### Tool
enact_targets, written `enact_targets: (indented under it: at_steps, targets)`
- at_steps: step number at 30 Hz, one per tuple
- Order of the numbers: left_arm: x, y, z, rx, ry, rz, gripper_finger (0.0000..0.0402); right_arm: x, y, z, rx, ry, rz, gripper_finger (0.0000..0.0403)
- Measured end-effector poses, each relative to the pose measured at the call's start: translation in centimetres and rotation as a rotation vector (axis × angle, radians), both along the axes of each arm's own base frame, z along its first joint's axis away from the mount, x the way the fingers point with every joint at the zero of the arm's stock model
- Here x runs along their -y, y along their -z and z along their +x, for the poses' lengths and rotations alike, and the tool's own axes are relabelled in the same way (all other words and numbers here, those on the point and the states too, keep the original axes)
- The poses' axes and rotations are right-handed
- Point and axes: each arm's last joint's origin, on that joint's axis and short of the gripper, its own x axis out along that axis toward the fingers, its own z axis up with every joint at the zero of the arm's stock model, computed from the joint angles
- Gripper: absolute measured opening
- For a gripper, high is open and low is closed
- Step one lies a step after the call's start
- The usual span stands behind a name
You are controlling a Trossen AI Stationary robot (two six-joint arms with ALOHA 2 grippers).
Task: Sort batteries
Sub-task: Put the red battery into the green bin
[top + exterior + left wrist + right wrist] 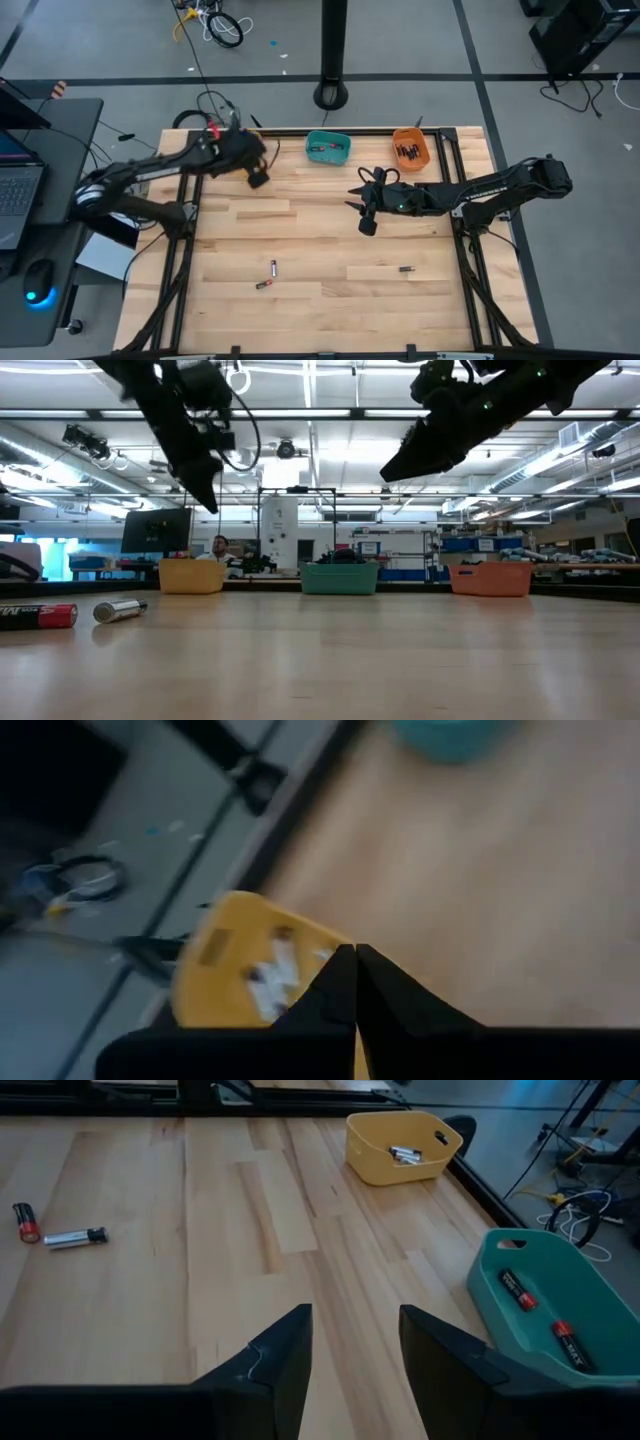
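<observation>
Three loose batteries lie on their sides on the wooden table: two close together (273, 267) (263, 284) at the near left and one (405, 269) at the near right. Along the far edge stand a yellow bin (240, 970), a teal bin (327, 148) and an orange bin (410, 148), each with batteries inside. My left gripper (355, 960) hangs shut and empty above the table, just beside the yellow bin. My right gripper (355, 1330) is open and empty, raised over the table's middle right (362, 205).
In the high view my left arm covers most of the yellow bin. Bare wood stretches between the bins and the loose batteries. Black frame rails run along the table's edges. A laptop and a mouse sit on a side desk (30, 190) left of the table.
</observation>
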Motion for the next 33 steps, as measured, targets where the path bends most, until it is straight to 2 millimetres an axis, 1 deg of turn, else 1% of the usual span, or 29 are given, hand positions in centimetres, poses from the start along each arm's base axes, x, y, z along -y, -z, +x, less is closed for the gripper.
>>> enact_targets:
  at_steps: [3, 6, 11, 17, 20, 23, 26, 30, 33]
  targets:
    - [3.8, -0.7, -0.1, 0.015, 0.082, -0.071, 0.0008, 0.0, 0.1, -0.1, -0.009, 0.002, 0.009, 0.0154]
    - [7.5, -0.6, -0.1, 0.009, 0.136, -0.155, 0.0008, -0.2, 0.5, -0.2, 0.006, 0.002, 0.026, 0.0139]
    - [13.7, 0.0, 0.2, 0.033, 0.232, -0.299, 0.0004, -0.3, 2.0, -0.9, 0.025, 0.008, 0.052, 0.0094]
    - [21.2, 1.3, -0.1, 0.060, 0.310, -0.447, 0.0003, -1.4, 3.7, -1.9, 0.095, -0.016, 0.076, 0.0014]
    - [24.3, 2.5, -0.6, 0.052, 0.297, -0.506, 0.0002, -2.4, 3.9, -2.2, 0.120, -0.016, 0.068, 0.0013]
    - [26.9, 3.9, -1.0, 0.040, 0.270, -0.551, 0.0003, -3.5, 3.9, -2.4, 0.132, -0.033, 0.088, 0.0021]
    - [29.1, 5.4, -0.8, 0.048, 0.266, -0.595, 0.0004, -4.2, 3.9, -2.5, 0.138, -0.028, 0.078, 0.0014]
    - [31.1, 7.1, 0.0, 0.078, 0.262, -0.622, 0.0017, -4.9, 3.9, -2.7, 0.142, -0.021, 0.059, 0.0007]
    - [32.0, 7.9, 0.8, 0.066, 0.259, -0.600, 0.0040, -5.1, 3.9, -2.8, 0.143, -0.028, 0.060, 0.0015]
